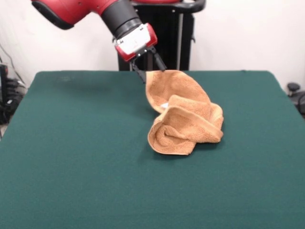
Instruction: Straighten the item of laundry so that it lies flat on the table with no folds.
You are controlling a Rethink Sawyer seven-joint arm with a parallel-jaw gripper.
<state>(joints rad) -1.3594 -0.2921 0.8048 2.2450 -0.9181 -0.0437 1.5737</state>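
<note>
The orange-tan towel lies crumpled and folded over itself near the middle of the dark green table. Its lower part is rolled into a bunch, and a small white label peeks out at its left side. The towel's far left corner lies on the table near its far edge. My gripper hangs from the red and black arm at that corner, and its two dark fingers are spread open at the towel's edge.
The robot's black pedestal stands behind the table's far edge. Wide bare green cloth lies to the left, right and front of the towel. Dark equipment shows at the left and right edges beyond the table.
</note>
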